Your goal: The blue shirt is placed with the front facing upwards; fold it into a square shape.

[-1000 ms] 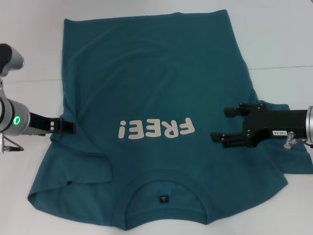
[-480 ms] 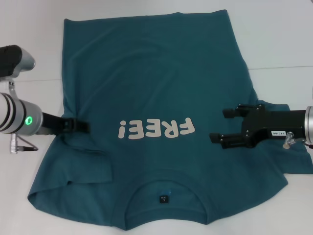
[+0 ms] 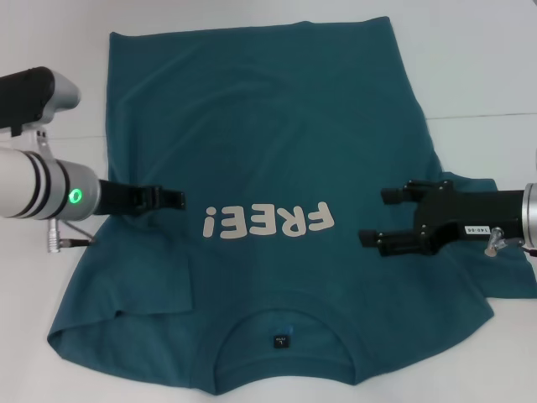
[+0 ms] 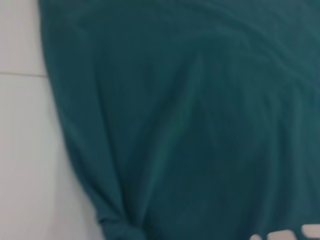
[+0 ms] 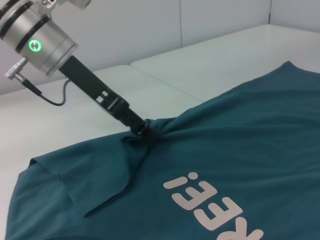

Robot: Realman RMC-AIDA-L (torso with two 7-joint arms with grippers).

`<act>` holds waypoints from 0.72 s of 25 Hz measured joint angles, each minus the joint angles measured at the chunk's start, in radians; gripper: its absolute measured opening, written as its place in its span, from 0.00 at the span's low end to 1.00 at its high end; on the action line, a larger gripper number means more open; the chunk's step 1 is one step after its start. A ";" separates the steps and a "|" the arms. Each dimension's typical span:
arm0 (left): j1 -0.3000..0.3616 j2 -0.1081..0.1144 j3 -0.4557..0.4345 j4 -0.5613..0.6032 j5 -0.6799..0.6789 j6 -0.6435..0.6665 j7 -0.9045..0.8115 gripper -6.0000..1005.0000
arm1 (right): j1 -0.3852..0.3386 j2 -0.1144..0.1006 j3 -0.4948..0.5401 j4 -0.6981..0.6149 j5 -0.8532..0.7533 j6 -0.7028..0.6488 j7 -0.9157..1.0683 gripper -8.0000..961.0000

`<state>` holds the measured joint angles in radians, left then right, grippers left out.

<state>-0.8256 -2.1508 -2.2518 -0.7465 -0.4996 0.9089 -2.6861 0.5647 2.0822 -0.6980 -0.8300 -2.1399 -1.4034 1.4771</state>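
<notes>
The blue shirt [image 3: 268,126] lies front up on the white table, its "FREE!" print [image 3: 268,222] upside down to me and the collar with its neck label [image 3: 280,341] at the near edge. My left gripper [image 3: 174,199] is open over the shirt's left side, just left of the print. The cloth bunches at its tips, as the right wrist view shows [image 5: 143,132]. My right gripper [image 3: 373,216] is open, fingers spread, low over the shirt's right side beside the print. The left wrist view shows shirt cloth [image 4: 200,125] with a gathered fold, and the white table along the left.
The white table [image 3: 487,67] surrounds the shirt, with a seam line [image 3: 482,115] running across at the right. The left sleeve [image 3: 117,290] lies creased at the near left. The right sleeve [image 3: 503,281] lies under the right arm.
My left gripper has moved right towards the print, but the shirt's left edge has stayed in place. The right gripper has stayed almost still.
</notes>
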 joint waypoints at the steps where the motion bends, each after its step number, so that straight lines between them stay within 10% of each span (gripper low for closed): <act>1: -0.003 0.001 -0.001 0.010 -0.011 -0.010 0.008 0.85 | -0.001 0.000 0.000 0.000 0.000 0.000 0.000 0.96; 18: 0.028 -0.013 0.009 -0.045 -0.318 -0.075 0.231 0.84 | -0.012 0.000 0.005 0.000 0.000 -0.025 0.019 0.96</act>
<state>-0.7977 -2.1636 -2.2431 -0.7913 -0.8178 0.8344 -2.4550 0.5530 2.0826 -0.6928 -0.8298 -2.1398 -1.4281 1.4958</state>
